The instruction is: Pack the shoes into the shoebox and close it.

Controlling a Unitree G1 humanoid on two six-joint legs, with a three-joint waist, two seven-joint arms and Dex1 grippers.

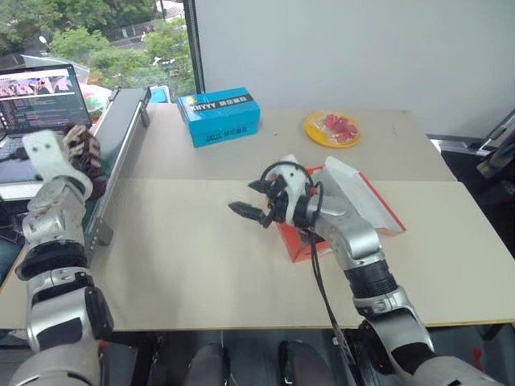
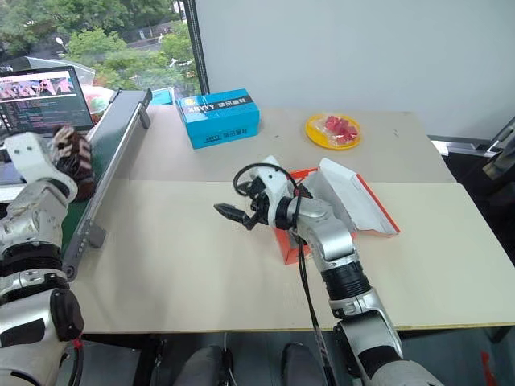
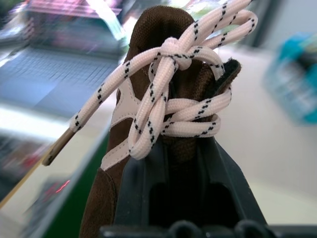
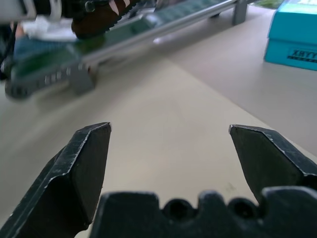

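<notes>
left gripper [image 3: 181, 163] clamped on a dark brown shoe [image 3: 163, 99], fingers [image 3: 141, 188] pinching it just under the knot of whitish speckled laces [image 3: 168, 94]. in the head views, same shoe [image 1: 83, 153] held up at the far left, over the green conveyor belt [image 1: 121, 137] and beside the open laptop [image 1: 36, 100]. right gripper [image 1: 251, 211] hanging above the middle of the beige table [image 1: 185, 257], black jaws spread wide with nothing between them, pointing toward the left side. red-orange shoebox [image 2: 299, 241] right behind that wrist, white-lined lid [image 2: 354, 197] tipped open to the right. blue box with white lettering [image 1: 218, 116] farther back on the table, yellow plate of red pieces [image 1: 331, 129] near it to the right.
</notes>
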